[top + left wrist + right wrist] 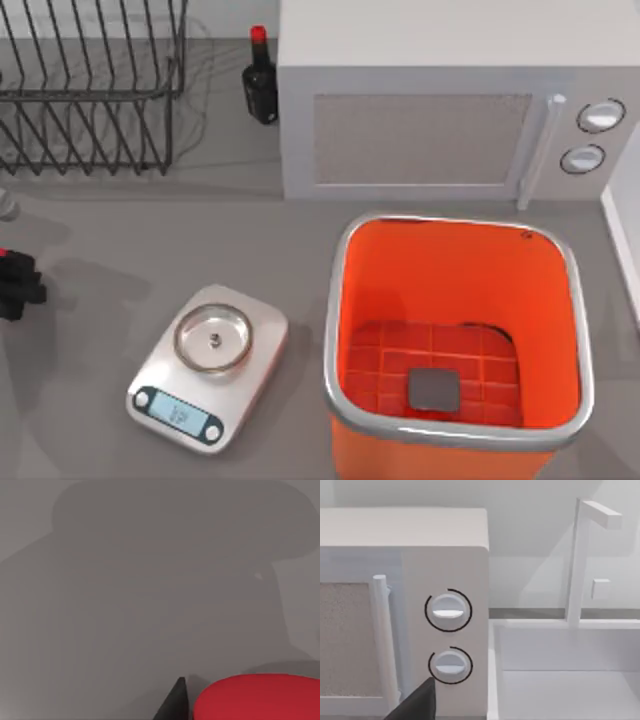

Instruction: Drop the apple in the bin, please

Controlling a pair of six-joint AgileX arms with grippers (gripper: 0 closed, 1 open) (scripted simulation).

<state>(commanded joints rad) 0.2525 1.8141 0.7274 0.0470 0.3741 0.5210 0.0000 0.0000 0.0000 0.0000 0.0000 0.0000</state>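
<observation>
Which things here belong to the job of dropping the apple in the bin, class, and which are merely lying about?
Belong to the job:
- apple, beside a dark finger of the left gripper
- bin, orange, silver-rimmed, at the table's right
- left gripper, at the table's left edge

Just lying about:
- scale
- microwave
- dark bottle
- wire rack

Glossy orange plastic bin [460,290] with polished silver metal rim, brushed-metal scale [208,367] left of the bin, smooth red apple [260,699], matt grey table [120,250]
</observation>
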